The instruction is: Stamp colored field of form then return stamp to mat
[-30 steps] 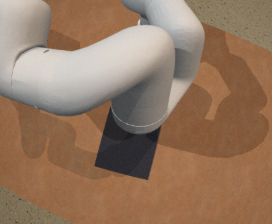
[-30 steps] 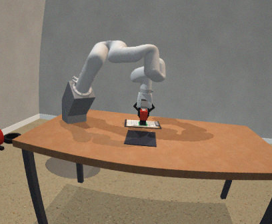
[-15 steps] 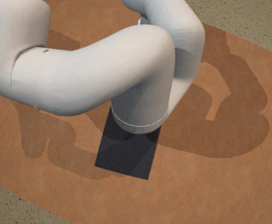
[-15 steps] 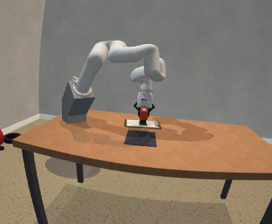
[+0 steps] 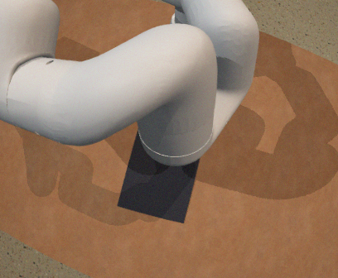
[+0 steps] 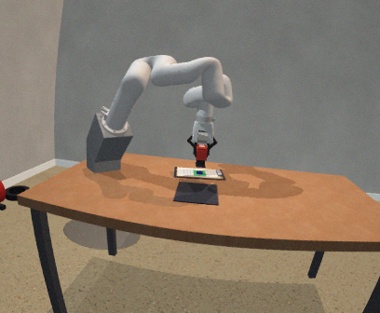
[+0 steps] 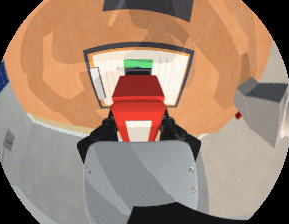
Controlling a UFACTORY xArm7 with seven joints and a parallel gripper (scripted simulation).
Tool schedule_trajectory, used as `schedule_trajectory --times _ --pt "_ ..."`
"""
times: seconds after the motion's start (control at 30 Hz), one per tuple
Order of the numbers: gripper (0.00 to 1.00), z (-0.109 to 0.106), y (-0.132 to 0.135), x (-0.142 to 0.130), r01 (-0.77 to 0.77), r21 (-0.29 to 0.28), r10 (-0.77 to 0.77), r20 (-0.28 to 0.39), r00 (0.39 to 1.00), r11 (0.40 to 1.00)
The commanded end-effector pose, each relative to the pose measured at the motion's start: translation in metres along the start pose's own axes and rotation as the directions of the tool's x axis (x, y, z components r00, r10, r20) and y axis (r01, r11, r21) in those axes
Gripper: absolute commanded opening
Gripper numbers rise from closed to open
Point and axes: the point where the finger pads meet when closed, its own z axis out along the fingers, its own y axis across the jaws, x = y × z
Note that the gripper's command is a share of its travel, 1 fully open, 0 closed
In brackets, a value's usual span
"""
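On the left of the bench (image 6: 279, 219) the arm's grey base (image 6: 103, 149) stands near the back-left corner. Toward the middle lies the dark mat (image 6: 196, 193), with nothing on it. Just behind the mat, toward the back edge, lies the form (image 6: 186, 172) with its green field (image 6: 199, 172). Over it the jaws pinch the red stamp (image 6: 201, 152) by its sides. In the exterior view the stamp seems to hang a little above the paper, over the field or very near it; whether it touches, I cannot tell.

The risk now is touching the paper again after the print. In the wrist view the stamp (image 7: 138, 106) hides most of the field (image 7: 138, 66), so a small offset of the print is hard to notice. But the press is over, the blue imprint lies inside the field, and the print looks good.
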Motion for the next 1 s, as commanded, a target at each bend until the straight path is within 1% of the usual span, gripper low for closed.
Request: schedule_trajectory --times 0.0,0.1,0.17,0.2,0.27,0.37,0.43,0.53,0.6,0.63,0.67,0.73,0.77,0.97 --pt "0.33 -0.002 -0.001 -0.001 0.0 0.003 0.0 0.004 1.0 1.0" --pt "0.33 -0.002 -0.004 0.004 -0.008 0.002 0.008 0.012 1.0 1.0" --pt "0.33 -0.002 -0.012 0.02 -0.031 -0.002 0.031 0.033 0.999 1.0" --pt "0.33 -0.002 -0.018 0.033 -0.048 -0.003 0.048 0.048 0.998 0.999" --pt "0.33 -0.003 -0.029 0.07 -0.086 0.0 0.086 0.078 0.993 0.996" --pt "0.33 -0.004 -0.031 0.115 -0.133 0.018 0.131 0.1 0.986 0.991" --pt "0.33 -0.003 -0.026 0.149 -0.144 0.028 0.141 0.088 0.986 0.989" --pt "0.33 -0.001 -0.009 0.195 -0.137 0.023 0.136 0.044 0.99 0.99" --pt "0.33 -0.001 -0.009 0.195 -0.137 0.023 0.136 0.044 0.99 0.99" --pt "0.33 -0.001 0.006 0.239 -0.133 0.017 0.133 0.03 0.991 0.991" --pt "0.33 0.0 0.013 0.25 -0.13 0.012 0.13 0.019 0.991 0.991" --pt "0.33 0.0 0.023 0.267 -0.126 0.004 0.126 0.006 0.992 0.992" --pt "0.33 0.0 0.025 0.27 -0.125 0.003 0.125 0.004 0.992 0.992" --pt "0.33 0.0 0.025 0.27 -0.125 0.003 0.125 0.004 0.992 0.992"
